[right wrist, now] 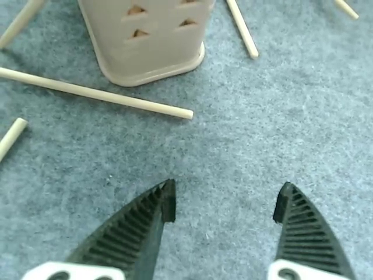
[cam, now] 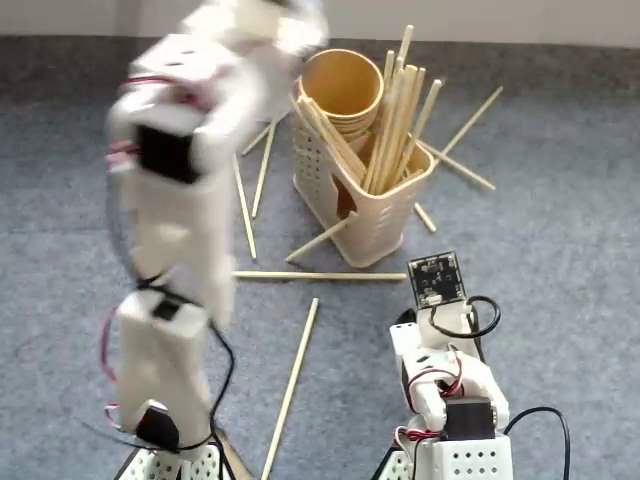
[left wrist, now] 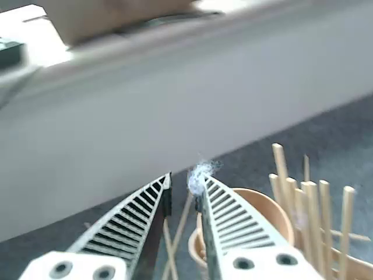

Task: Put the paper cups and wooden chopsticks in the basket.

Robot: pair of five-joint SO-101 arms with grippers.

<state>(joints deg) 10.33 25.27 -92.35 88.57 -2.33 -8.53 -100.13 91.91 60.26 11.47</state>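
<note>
A beige slotted basket (cam: pixel 375 225) stands mid-carpet, holding stacked paper cups (cam: pixel 345 85) and a bundle of wooden chopsticks (cam: pixel 395 120). Several more chopsticks lie on the carpet: one flat in front of the basket (cam: pixel 320 276), one slanting toward the near edge (cam: pixel 290 390), a few on its left (cam: pixel 245 205), others to its right (cam: pixel 455 165). My left gripper (left wrist: pixel 185 181) is raised beside the cups (left wrist: pixel 262 204), narrowly open and holding nothing. Low over the carpet in front of the basket (right wrist: pixel 145 46), my right gripper (right wrist: pixel 224 201) is wide open, near a chopstick (right wrist: pixel 99 93).
Grey carpet covers the table. A pale wall (left wrist: pixel 175 105) runs along the far side behind the basket. The left arm (cam: pixel 175 200) rises tall at the left, and the right arm (cam: pixel 450 380) sits folded at the near right.
</note>
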